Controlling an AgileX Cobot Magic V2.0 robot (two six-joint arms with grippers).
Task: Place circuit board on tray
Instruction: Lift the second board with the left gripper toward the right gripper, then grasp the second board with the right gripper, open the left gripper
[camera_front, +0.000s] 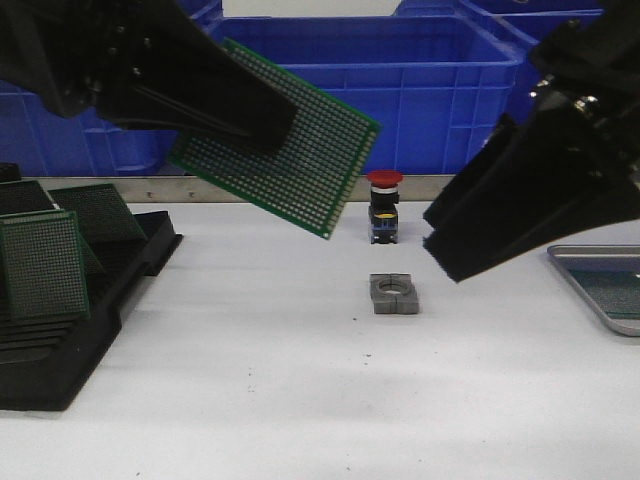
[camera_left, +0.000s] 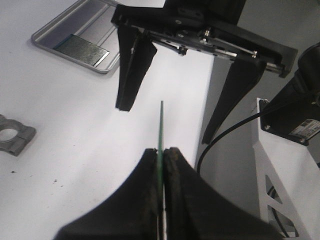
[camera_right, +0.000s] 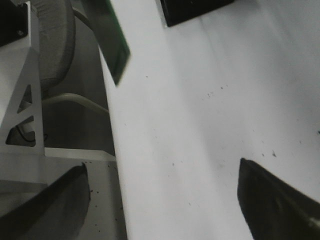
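Note:
My left gripper (camera_front: 262, 128) is shut on a green perforated circuit board (camera_front: 300, 150) and holds it tilted, high above the table's middle. In the left wrist view the board (camera_left: 161, 125) shows edge-on between the closed fingers of that gripper (camera_left: 162, 151). My right gripper (camera_front: 440, 240) is open and empty, to the right of the board and apart from it. In its wrist view the right gripper (camera_right: 165, 175) stands wide open over the table, and the board's corner (camera_right: 114, 45) shows. The silver tray (camera_front: 570, 262) lies at the far right and holds another green board (camera_front: 612, 292).
A black slotted rack (camera_front: 60, 340) with several green boards stands at the left. A red-topped push button (camera_front: 384, 205) and a grey clamp block (camera_front: 394, 293) sit mid-table. Blue crates (camera_front: 420, 90) line the back. The tray (camera_left: 55, 31) also shows in the left wrist view.

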